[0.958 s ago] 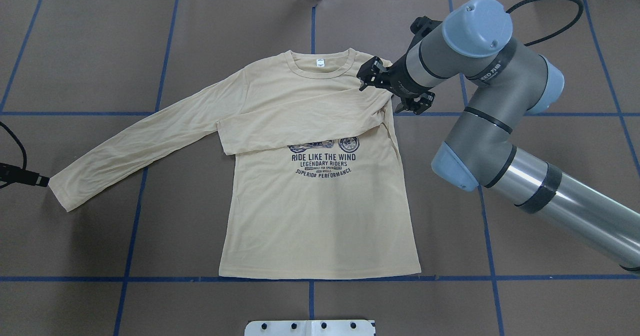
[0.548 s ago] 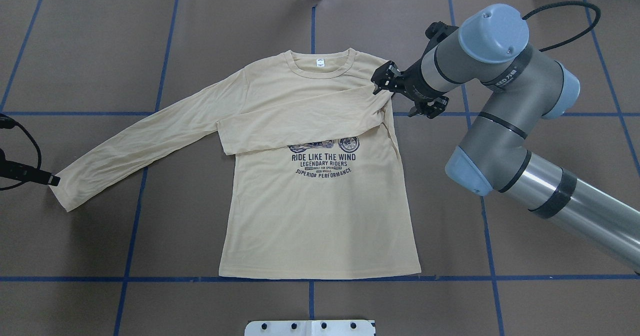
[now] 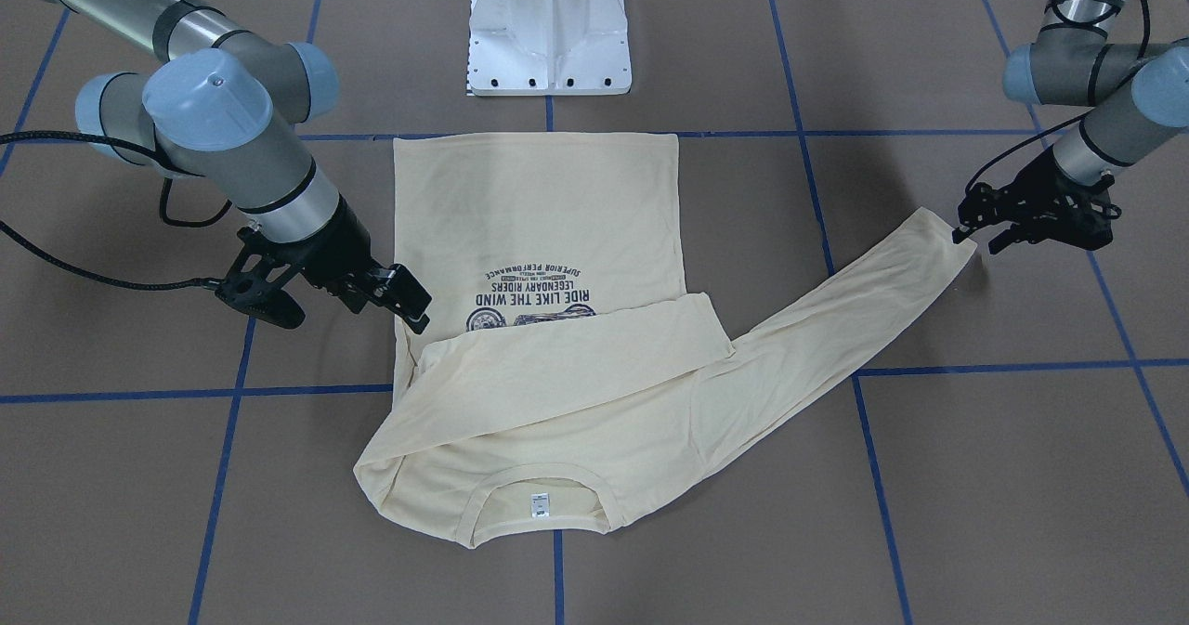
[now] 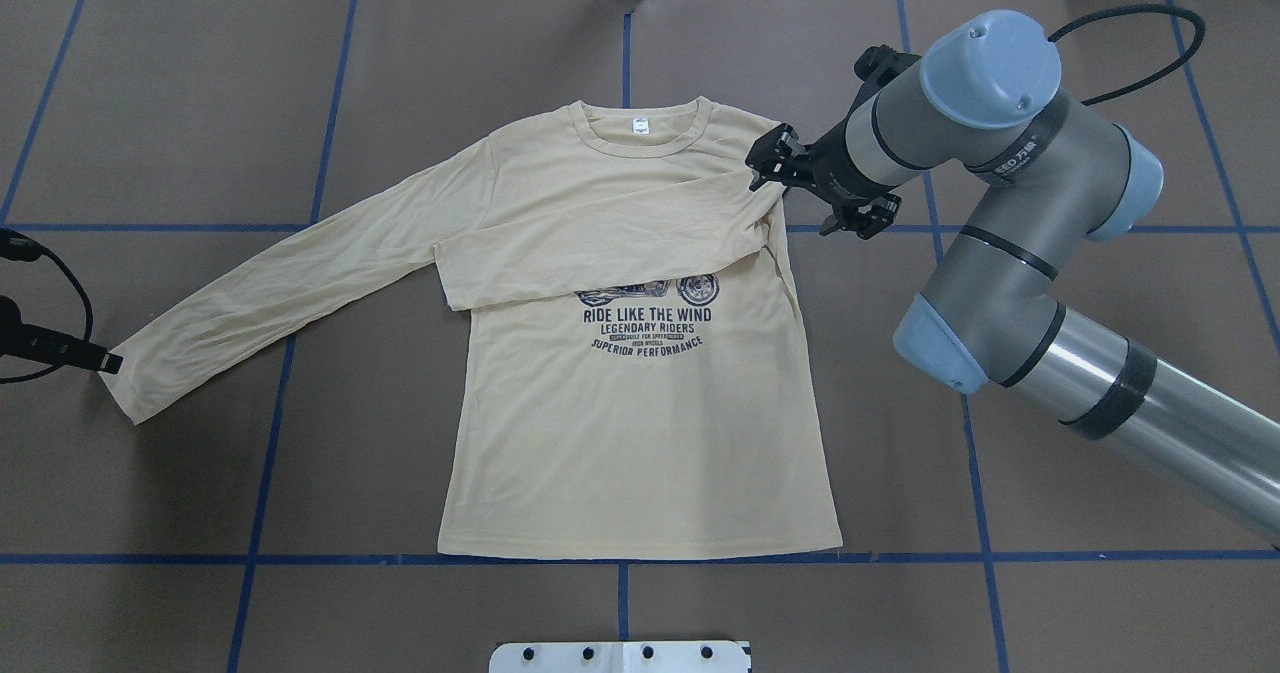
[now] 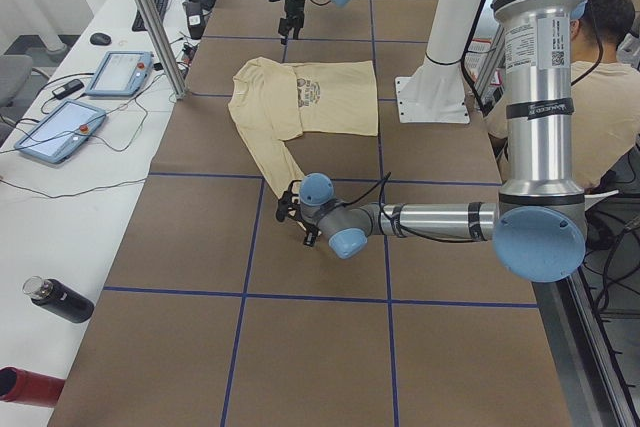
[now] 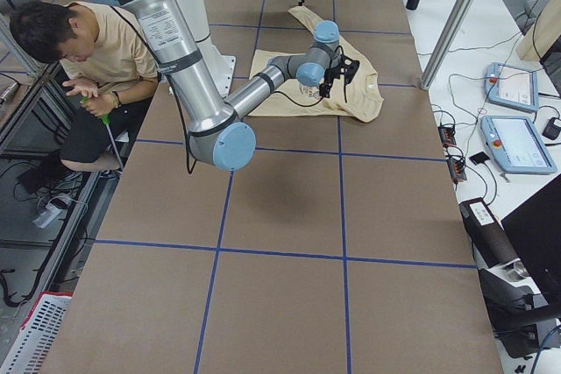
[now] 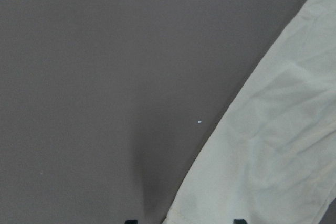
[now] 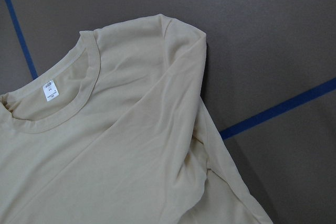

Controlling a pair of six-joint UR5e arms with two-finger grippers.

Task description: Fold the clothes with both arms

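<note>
Hovering right hand [image 4: 803, 196] spread open over T-shirt [image 4: 640, 433] shoulder; left hand [image 3: 973, 232] open astride sleeve cuff [image 3: 940, 237]

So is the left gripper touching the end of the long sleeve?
Cannot tell. In the front-facing view the left gripper sits right at the sleeve cuff corner, but no view shows whether it presses the fabric or hovers above.
</note>
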